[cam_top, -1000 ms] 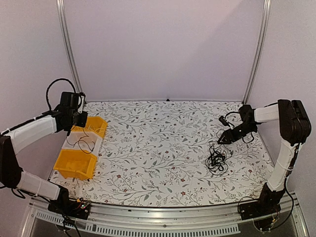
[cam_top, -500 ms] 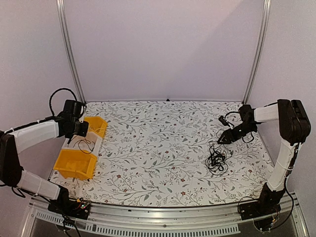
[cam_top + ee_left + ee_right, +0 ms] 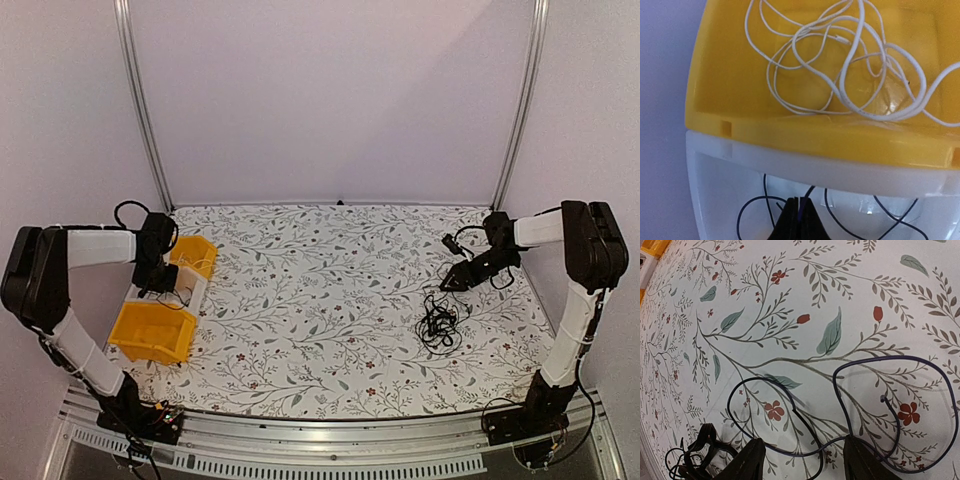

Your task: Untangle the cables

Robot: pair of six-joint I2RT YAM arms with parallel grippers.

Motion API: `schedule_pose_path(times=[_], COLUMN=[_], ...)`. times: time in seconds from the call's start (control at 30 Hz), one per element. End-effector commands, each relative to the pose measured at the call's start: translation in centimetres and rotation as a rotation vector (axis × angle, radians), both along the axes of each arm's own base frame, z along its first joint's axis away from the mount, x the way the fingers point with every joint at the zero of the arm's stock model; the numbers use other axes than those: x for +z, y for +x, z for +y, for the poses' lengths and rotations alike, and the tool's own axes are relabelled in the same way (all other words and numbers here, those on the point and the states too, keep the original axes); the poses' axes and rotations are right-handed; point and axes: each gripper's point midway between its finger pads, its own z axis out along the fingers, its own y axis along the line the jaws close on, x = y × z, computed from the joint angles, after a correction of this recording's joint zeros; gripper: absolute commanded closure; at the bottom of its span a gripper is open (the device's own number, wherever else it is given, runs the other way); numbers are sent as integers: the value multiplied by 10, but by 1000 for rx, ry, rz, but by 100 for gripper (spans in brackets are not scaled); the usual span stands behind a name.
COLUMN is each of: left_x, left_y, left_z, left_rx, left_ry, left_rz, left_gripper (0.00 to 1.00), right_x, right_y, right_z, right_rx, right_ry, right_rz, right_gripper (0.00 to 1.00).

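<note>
A loose bundle of thin black cables (image 3: 438, 325) lies on the floral table at the right. One strand loops away from it (image 3: 790, 410), and the bundle's edge (image 3: 692, 455) shows at the lower left of the right wrist view. My right gripper (image 3: 460, 280) is low just beyond the bundle. It is open (image 3: 807, 462), and the looping strand runs across the table between its fingers. My left gripper (image 3: 160, 278) hangs over a white bin (image 3: 190, 292), shut (image 3: 799, 220) on a thin black cable (image 3: 812, 191) whose loops lie in that bin (image 3: 815, 167).
A yellow bin (image 3: 740, 100) beyond the white one holds a tangled white cable (image 3: 850, 75). Another yellow bin (image 3: 153, 332) sits nearer the table's front. All three line the left edge. Metal posts stand at the back corners.
The left arm has swung down and back, bringing its gripper lower over the white bin. The right arm and the bundle have not moved.
</note>
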Motion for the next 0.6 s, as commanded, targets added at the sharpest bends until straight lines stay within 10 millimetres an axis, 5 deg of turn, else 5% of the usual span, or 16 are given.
schedule_pose_path(times=[0.0,0.23,0.43,0.57], left_x=[21,79,77,67], left_y=[5,1,-13,-21], left_z=[-8,-3,-25,-36], left_rx=[35,113,81,67], left_ry=[-88,-106,-232,-270], left_rz=[-23,-158,-138,-93], left_gripper=[100,53,41,45], right_x=[-11,-14,-15,-16], right_y=[-8,-9,-9,-10], right_z=[0,0,1,2], right_rx=[4,7,10,11], right_ry=[-2,3,7,10], right_rz=[58,71,77,82], right_gripper=[42,42,42,42])
